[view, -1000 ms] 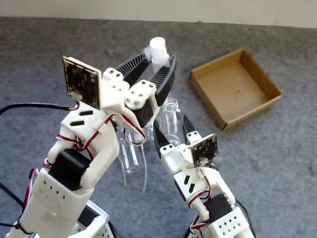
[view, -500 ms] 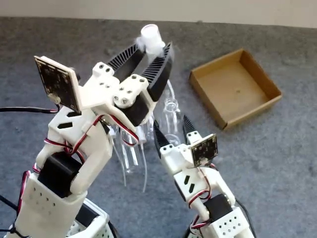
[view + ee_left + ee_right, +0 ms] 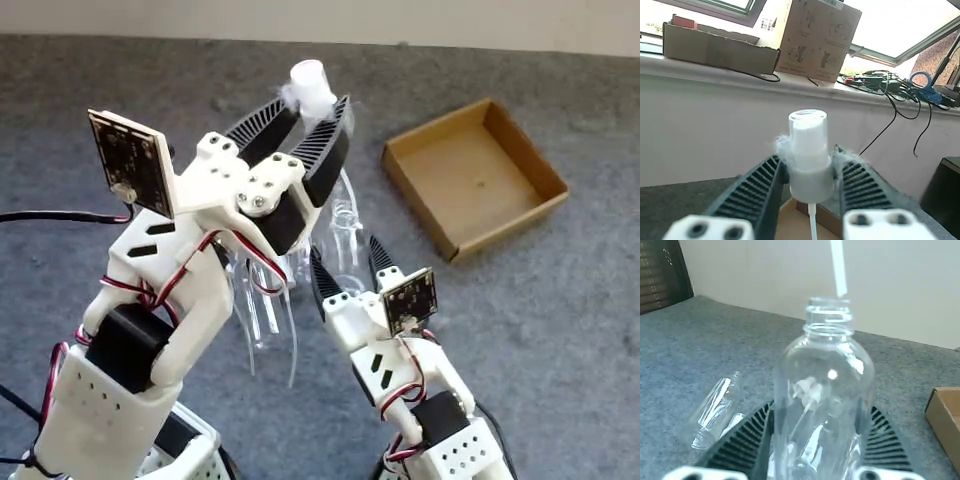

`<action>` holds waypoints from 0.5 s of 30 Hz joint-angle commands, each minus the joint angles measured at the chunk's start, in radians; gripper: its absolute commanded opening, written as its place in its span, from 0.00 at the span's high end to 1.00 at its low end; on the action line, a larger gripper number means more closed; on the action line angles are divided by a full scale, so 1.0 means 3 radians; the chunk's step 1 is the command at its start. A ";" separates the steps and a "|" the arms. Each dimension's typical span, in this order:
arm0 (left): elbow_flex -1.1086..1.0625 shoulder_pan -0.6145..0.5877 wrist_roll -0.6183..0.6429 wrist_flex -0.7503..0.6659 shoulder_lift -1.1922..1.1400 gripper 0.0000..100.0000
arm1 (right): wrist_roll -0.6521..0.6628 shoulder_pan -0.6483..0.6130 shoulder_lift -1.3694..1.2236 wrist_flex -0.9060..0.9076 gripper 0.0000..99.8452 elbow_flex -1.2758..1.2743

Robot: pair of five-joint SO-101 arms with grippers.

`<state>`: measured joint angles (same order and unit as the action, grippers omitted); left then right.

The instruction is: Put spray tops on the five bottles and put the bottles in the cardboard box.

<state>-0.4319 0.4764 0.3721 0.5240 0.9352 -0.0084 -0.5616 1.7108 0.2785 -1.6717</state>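
My left gripper (image 3: 308,112) is raised above the table and shut on a white spray top (image 3: 310,85), seen close in the left wrist view as the spray top (image 3: 809,155) with its thin dip tube (image 3: 812,225) hanging down. My right gripper (image 3: 345,262) is shut on a clear upright bottle (image 3: 346,235). In the right wrist view the bottle (image 3: 821,395) stands between the black fingers (image 3: 740,445), its open neck (image 3: 829,315) just under the tip of the dip tube (image 3: 838,267). The cardboard box (image 3: 473,177) sits to the right.
More clear bottles (image 3: 268,300) lie on the grey carpet under the left arm; one lying bottle (image 3: 715,410) lies beside the held one. A box corner (image 3: 944,415) lies close to the right gripper.
The left arm has shifted slightly, carrying the spray top a little higher and keeping it above the bottle. The right arm has stayed still.
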 commanded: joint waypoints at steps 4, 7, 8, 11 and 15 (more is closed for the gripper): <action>0.0110 -0.0192 -0.0020 -0.0072 0.0054 0.97 | 0.0005 -0.0008 0.0074 0.0003 0.83 -0.0396; -0.0064 -0.0182 -0.0020 -0.0082 0.0054 0.97 | 0.0005 -0.0008 0.0074 0.0003 0.83 -0.0396; -0.0105 -0.0182 -0.0020 -0.0082 0.0054 0.97 | 0.0005 -0.0008 0.0074 0.0003 0.83 -0.0396; -0.0212 -0.0176 -0.0015 -0.0087 0.0054 0.97 | 0.0005 -0.0008 0.0074 0.0003 0.83 -0.0396; -0.0350 -0.0176 -0.0015 -0.0087 0.0054 0.97 | 0.0005 -0.0008 0.0074 0.0003 0.83 -0.0396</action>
<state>-0.5209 0.4319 0.3721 0.5240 0.9352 -0.0084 -0.5616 1.7108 0.2785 -1.6717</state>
